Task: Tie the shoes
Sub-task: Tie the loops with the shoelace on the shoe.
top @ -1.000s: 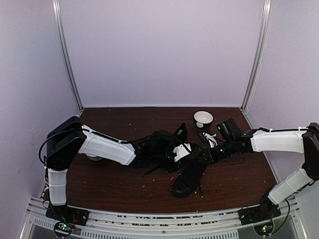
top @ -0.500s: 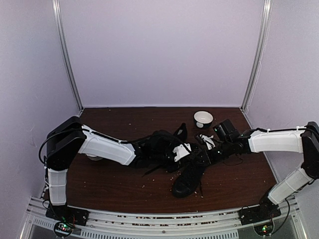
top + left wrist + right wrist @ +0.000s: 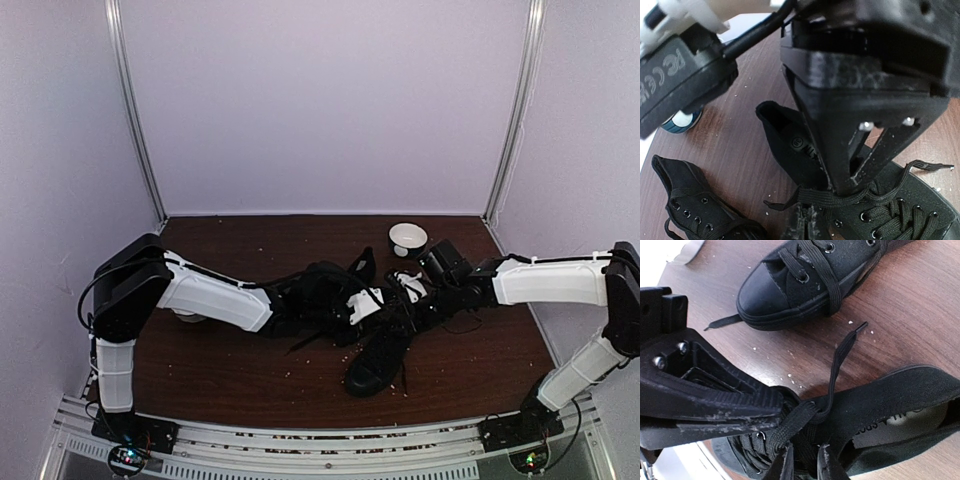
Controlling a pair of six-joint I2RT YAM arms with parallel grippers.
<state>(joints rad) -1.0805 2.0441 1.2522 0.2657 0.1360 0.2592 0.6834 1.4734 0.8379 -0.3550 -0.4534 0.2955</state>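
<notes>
Left gripper (image 3: 840, 191): pressed together, pinching the flat black lace (image 3: 790, 201) of the black canvas low-top sneaker (image 3: 925, 200) directly beneath it.
Right gripper (image 3: 784, 401): has slid closer to the left one. A lace loop (image 3: 807, 414) sits at its tip, but I cannot tell whether it grips.
Meaning: both laces look gathered; no knot formed yet.

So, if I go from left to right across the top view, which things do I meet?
White-shelled left arm → black canvas lace-up sneaker near the front → small round white bowl → white-shelled right arm.
</notes>
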